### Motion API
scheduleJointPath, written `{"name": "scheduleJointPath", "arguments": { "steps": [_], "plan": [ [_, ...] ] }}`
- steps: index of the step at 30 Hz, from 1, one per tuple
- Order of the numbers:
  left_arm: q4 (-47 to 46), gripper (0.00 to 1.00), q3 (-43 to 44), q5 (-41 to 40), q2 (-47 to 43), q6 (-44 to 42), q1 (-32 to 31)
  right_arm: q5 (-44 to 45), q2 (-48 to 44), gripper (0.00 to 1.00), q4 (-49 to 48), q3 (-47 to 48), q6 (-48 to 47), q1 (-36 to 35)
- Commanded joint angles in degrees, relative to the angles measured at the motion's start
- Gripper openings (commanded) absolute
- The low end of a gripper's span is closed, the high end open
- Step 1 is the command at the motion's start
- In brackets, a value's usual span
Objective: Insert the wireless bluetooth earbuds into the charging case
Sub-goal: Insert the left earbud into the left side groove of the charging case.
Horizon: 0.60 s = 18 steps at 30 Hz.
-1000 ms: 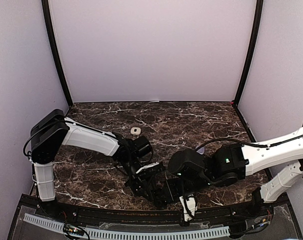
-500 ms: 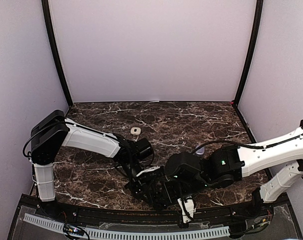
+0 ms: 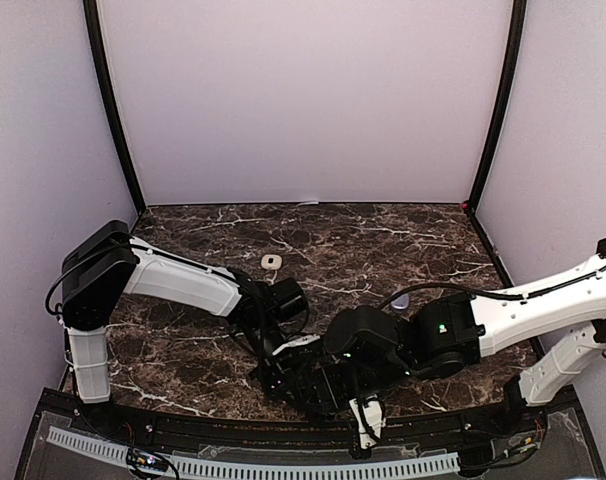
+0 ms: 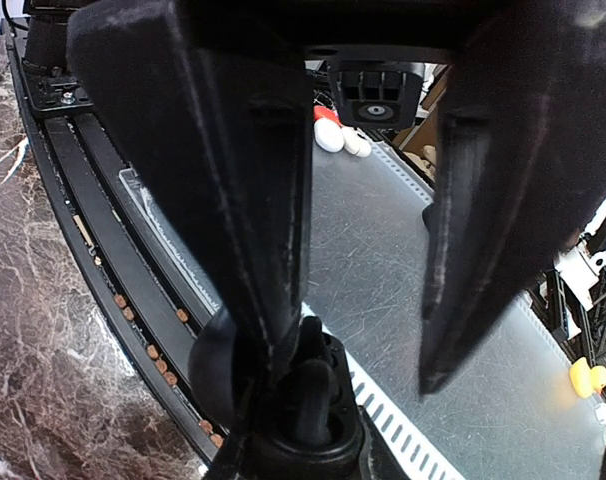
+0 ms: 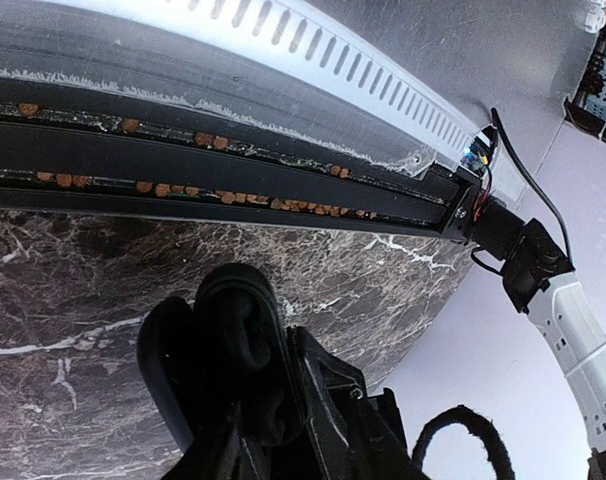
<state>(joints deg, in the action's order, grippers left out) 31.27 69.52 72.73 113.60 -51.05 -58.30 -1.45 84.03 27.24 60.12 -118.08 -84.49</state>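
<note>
A black charging case (image 4: 313, 435) is held open in the air near the near table edge, lid (image 4: 218, 365) swung back, with a dark earbud (image 4: 311, 395) in its socket. My left gripper (image 4: 353, 365) holds the case between its fingers. My right gripper (image 5: 253, 400) is opening at the same case (image 5: 233, 330) from the other side. In the top view both grippers meet, the left (image 3: 293, 372) and the right (image 3: 328, 385), and they hide the case.
A small white case-like object (image 3: 271, 261) lies on the marble table (image 3: 383, 240) at centre left. A small pale object (image 3: 400, 299) lies right of centre behind the right arm. The black rail and slotted white strip (image 5: 313, 50) run along the near edge.
My right arm has slid slightly left, its gripper still beside the left gripper at the near edge. The left arm has barely moved.
</note>
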Motion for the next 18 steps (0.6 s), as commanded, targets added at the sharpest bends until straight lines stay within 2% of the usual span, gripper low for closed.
{"name": "scheduleJointPath", "arguments": {
  "steps": [1,9,12,14,18],
  "plan": [
    [0.96,0.0,1.26,1.82,-1.63,-1.9,-0.36,0.79,0.18,0.38,0.04,1.38,-0.45,-0.55],
    [0.49,0.0,0.69,1.66,-1.26,-3.02,-0.12,-0.7,-2.1,0.38,1.58,3.04,1.79,-0.73],
    [-2.57,0.0,-0.47,1.68,-1.83,-1.2,0.88,-2.45,-4.01,0.39,0.43,2.99,4.72,-0.8],
    [-7.0,0.0,-2.38,1.34,-2.95,1.52,1.76,-4.79,-5.76,0.4,-1.38,2.64,9.13,-0.77],
    [-24.44,0.0,-9.66,-2.93,-7.2,13.05,3.93,-6.6,-9.89,0.41,-7.91,-0.97,22.49,0.12]
  ]
}}
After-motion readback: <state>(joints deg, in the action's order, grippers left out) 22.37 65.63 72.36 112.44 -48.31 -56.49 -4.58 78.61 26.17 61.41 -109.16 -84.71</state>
